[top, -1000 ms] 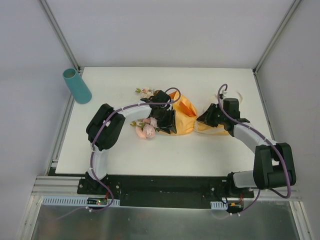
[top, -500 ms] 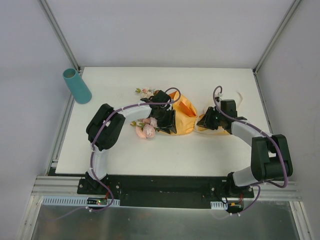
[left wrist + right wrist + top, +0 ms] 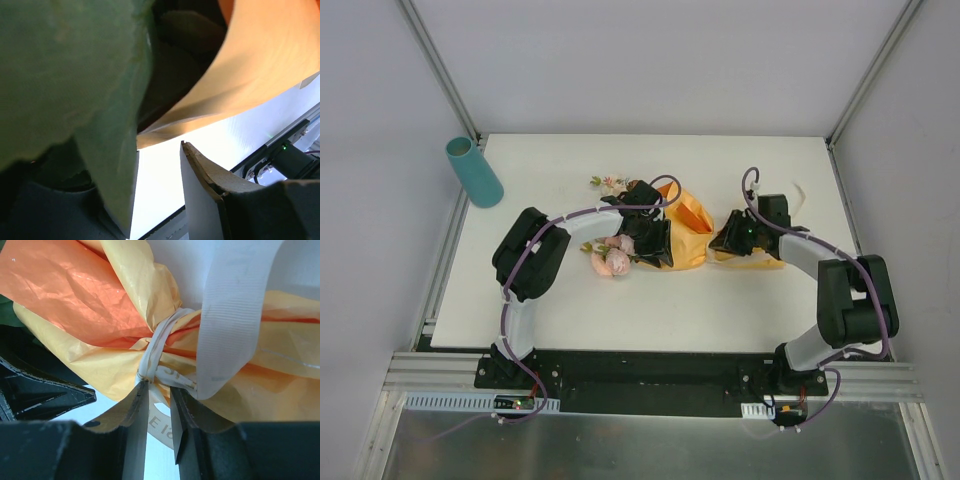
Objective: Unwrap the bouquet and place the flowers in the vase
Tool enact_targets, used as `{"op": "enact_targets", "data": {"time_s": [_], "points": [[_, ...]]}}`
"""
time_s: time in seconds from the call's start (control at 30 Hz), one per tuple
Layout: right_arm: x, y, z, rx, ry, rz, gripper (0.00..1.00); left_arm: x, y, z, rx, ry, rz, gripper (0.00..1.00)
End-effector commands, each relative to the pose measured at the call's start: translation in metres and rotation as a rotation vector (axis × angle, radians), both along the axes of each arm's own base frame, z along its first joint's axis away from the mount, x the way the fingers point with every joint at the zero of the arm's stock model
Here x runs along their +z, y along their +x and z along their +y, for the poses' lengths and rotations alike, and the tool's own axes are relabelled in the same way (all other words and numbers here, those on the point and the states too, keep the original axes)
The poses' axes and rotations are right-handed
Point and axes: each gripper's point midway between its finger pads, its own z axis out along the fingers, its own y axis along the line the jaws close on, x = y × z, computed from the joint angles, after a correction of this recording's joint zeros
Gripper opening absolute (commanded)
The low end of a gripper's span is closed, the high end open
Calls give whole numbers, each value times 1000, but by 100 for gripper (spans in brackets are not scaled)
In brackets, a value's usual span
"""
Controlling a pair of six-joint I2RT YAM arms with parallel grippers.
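Bouquet lying flat, long axis left-right, flowers pointing left.

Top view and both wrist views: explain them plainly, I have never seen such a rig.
The machine is two robot arms bolted at the near edge of a white table. The wide picture comes from a camera overhead, the two close ones from a camera on each wrist. On the table lie a bouquet of roses in orange paper and, far left, a teal vase. The left end effector sits on the bouquet; its grip is hidden. The right end effector straddles the cream ribbon tying the paper; whether it pinches is unclear.
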Motion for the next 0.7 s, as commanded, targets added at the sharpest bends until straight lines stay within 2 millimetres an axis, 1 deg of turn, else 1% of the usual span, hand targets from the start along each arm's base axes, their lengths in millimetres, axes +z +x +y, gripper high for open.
{"op": "enact_targets", "data": {"time_s": [0.0, 0.1, 0.3, 0.47, 0.57, 0.67], "points": [[16, 11, 20, 69, 68, -32, 30, 2, 2, 0, 16, 13, 2, 41], [13, 10, 25, 90, 88, -20, 30, 2, 3, 0, 16, 12, 1, 41], [22, 10, 33, 110, 140, -30, 29, 0, 1, 1, 14, 19, 1, 41], [30, 14, 31, 66, 142, -43, 39, 0, 1, 2, 17, 21, 1, 41], [28, 20, 28, 19, 133, -47, 40, 1, 1, 2, 16, 19, -3, 41], [25, 24, 30, -2, 152, -31, 40, 1, 1, 2, 16, 19, 0, 41]]}}
